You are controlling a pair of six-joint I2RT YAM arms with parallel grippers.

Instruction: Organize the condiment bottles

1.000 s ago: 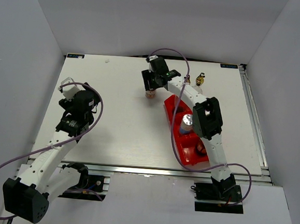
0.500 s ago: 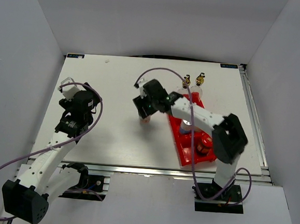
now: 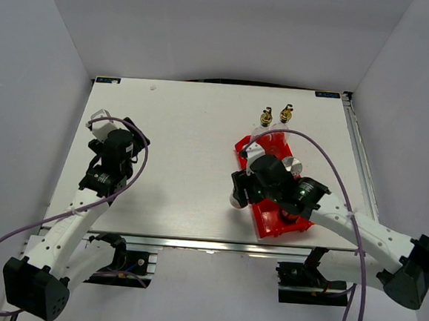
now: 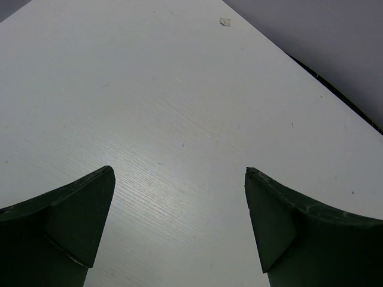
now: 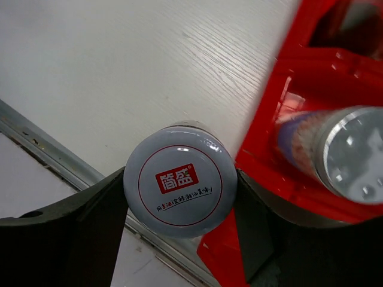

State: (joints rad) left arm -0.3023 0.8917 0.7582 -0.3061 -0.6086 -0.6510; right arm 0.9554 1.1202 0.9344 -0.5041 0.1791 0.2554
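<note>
Right gripper [image 5: 179, 197] clamped on grey-lidded jar [image 5: 179, 186], likely bound for red bin [image 5: 287, 72].
Jar sits just outside the bin's left wall, close to the table's [image 3: 172, 127] near edge, right of centre; can't tell if it's off the surface. Silver-topped shaker [image 5: 350, 152] sits in the bin just beside it. Step reads as loading the bin. Next move needs a lift over the wall, a shift right, then lowering into a free compartment clear of the shaker. Left gold-stoppered bottle [image 3: 264, 118] and right gold-stoppered bottle [image 3: 285, 114] stand in the bin's far end, already binned. Left gripper [image 4: 179, 227] gapes wide over bare table near the left edge.
</note>
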